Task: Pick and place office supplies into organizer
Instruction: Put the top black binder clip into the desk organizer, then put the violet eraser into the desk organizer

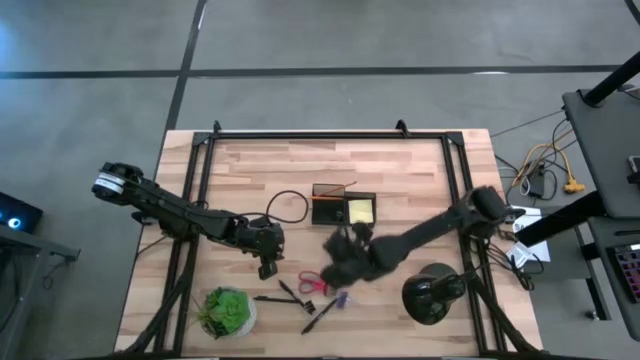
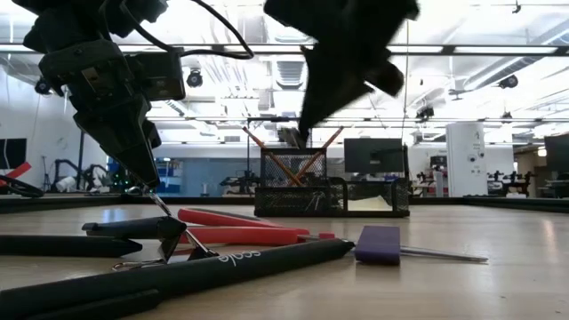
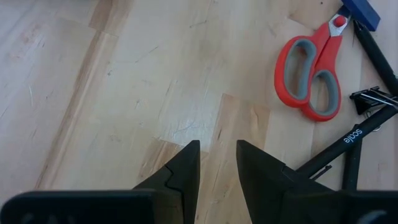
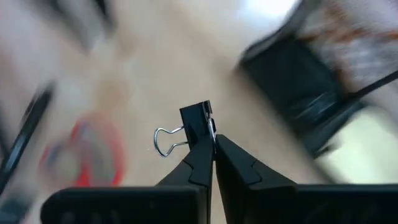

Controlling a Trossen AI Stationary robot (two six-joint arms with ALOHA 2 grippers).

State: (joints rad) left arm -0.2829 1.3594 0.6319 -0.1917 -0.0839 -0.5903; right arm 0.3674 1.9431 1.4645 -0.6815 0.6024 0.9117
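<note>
My right gripper (image 4: 213, 142) is shut on a small black binder clip (image 4: 198, 126) and hangs above the table, near the black mesh organizer (image 1: 343, 206). A yellow note pad (image 1: 361, 211) and an orange pencil (image 1: 335, 190) sit in the organizer. Red-handled scissors (image 3: 311, 73), black pens (image 1: 282, 297), another clip (image 3: 372, 98) and a purple piece (image 2: 378, 243) lie on the wood near the front edge. My left gripper (image 3: 217, 155) hovers open over bare wood, left of the scissors, with nothing between its fingers. My right gripper pinches one of the clip's wire handles between its two fingertips, which slant downward. The other wire handle (image 4: 163, 141) sticks out sideways from the clip. In the low view the clip (image 2: 292, 136) hangs clear of the table, in front of the organizer.
A green potted plant (image 1: 228, 310) stands at the front left. A round black domed object (image 1: 432, 292) stands at the front right. A black cable loop (image 1: 288, 207) lies left of the organizer. Bare wood lies along the far edge and at the far left.
</note>
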